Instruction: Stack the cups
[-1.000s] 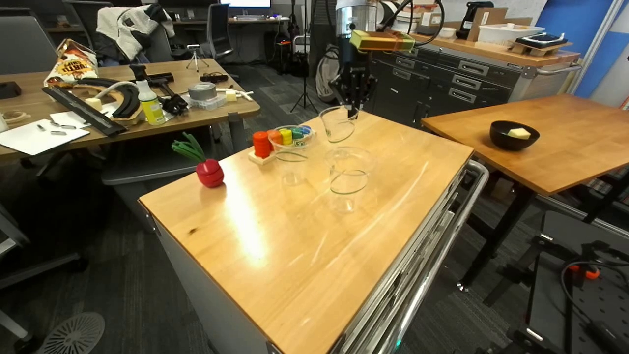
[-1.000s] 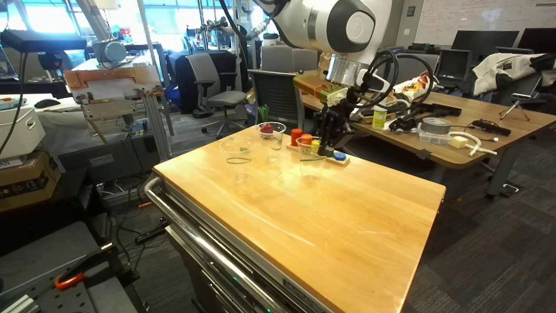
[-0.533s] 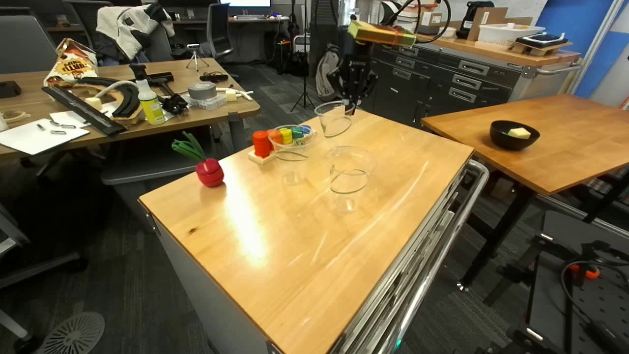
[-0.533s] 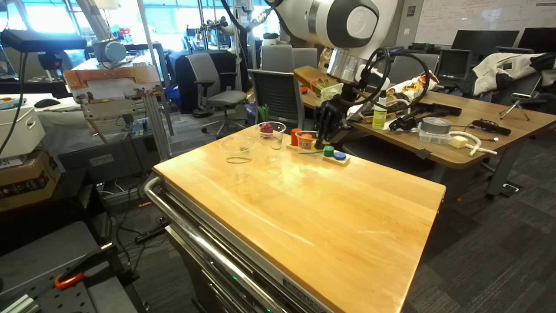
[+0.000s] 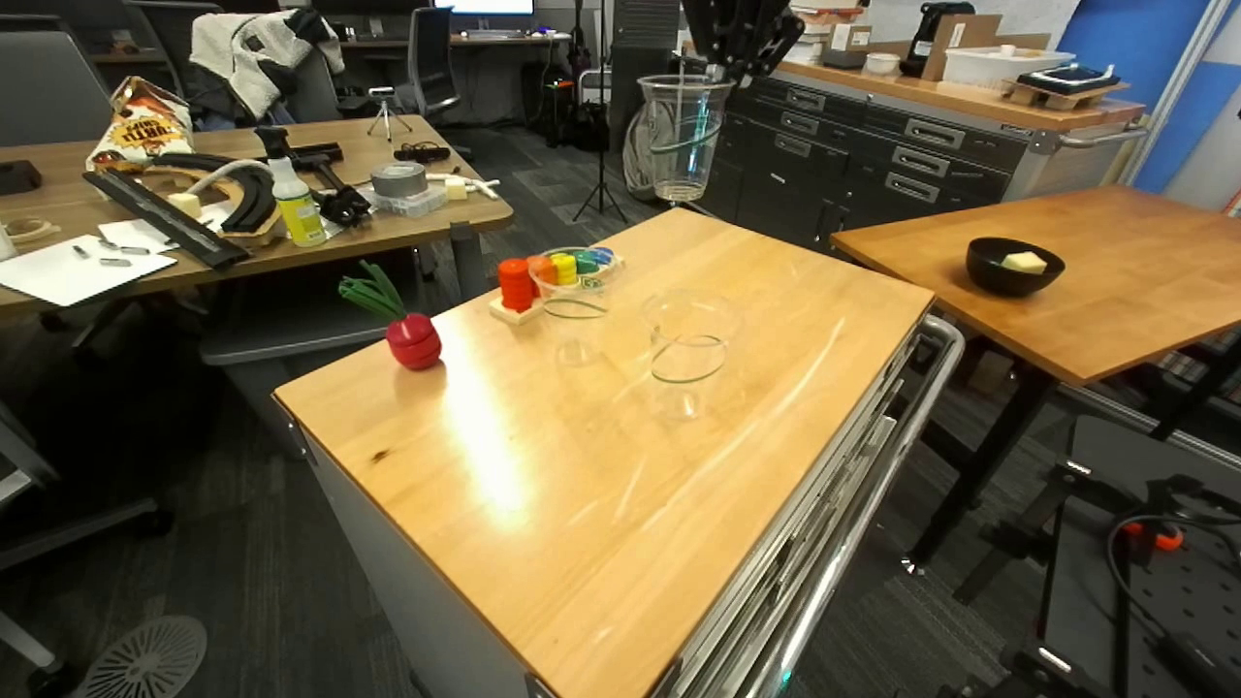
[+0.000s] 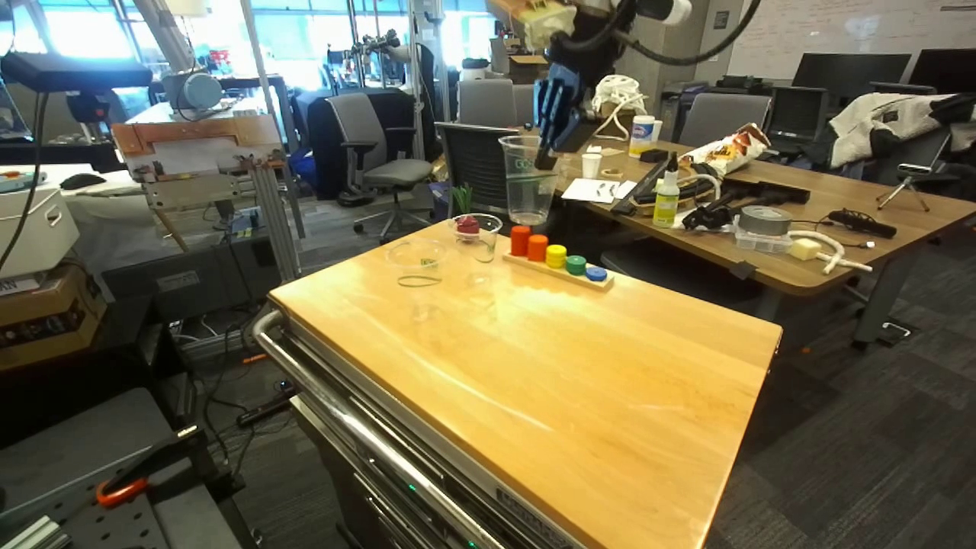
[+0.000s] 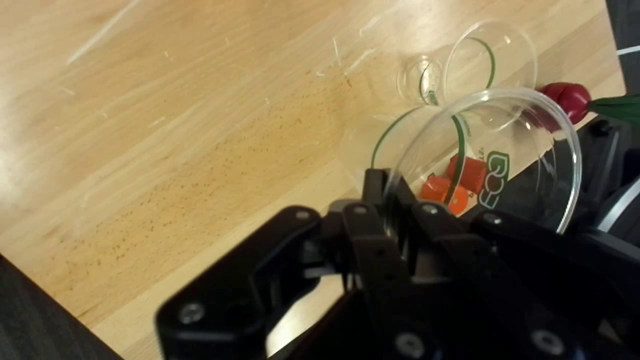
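My gripper [image 5: 719,74] is shut on the rim of a clear cup [image 5: 684,145] and holds it upright in the air, above the wooden top's far part. The held cup also shows in an exterior view [image 6: 526,191] and, with a green logo, in the wrist view [image 7: 495,180]; its wall runs between the fingertips [image 7: 374,186]. Two more clear cups stand upright and apart on the wooden top: a nearer cup [image 5: 690,354] and a cup by the coloured blocks [image 5: 576,308]. Both also show at the other angle, one cup [image 6: 418,274] and another [image 6: 488,242].
A wooden peg toy with red, orange, yellow, green and blue pieces [image 6: 556,255] stands near the held cup. A red toy radish with green leaves [image 5: 414,341] stands near the table edge. The wooden top [image 5: 582,504] has a metal handle rail [image 5: 853,543] along one side.
My gripper has risen well above the wooden top with the cup, which stood on the top and now hangs upright. It no longer covers the peg toy. The two standing cups have not moved.
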You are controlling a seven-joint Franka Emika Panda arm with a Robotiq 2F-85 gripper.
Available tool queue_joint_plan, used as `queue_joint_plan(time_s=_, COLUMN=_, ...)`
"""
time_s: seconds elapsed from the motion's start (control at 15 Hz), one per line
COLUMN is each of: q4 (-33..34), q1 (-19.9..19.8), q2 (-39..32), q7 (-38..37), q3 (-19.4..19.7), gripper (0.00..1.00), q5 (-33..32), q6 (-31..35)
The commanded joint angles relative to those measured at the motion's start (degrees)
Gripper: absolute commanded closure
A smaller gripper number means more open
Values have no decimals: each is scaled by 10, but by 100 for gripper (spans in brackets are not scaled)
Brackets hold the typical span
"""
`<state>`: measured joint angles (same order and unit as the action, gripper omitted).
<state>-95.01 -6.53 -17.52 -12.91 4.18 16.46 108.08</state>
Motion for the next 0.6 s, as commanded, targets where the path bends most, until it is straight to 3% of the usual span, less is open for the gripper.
queue_joint_plan(time_s=0.0, q4=-118, q1=15, q2=121, q7=5, q3=-6, gripper=99, q5=3, q6=-11)
queue_joint_plan(time_s=0.27, q4=-213, q1=37, q2=189, q7=30, q3=-22, gripper=99, q5=3, q6=-7)
queue_joint_plan(time_s=0.53, q4=-294, q1=60, q2=200, q7=53, q3=-42, gripper=99, q5=-9, q6=62)
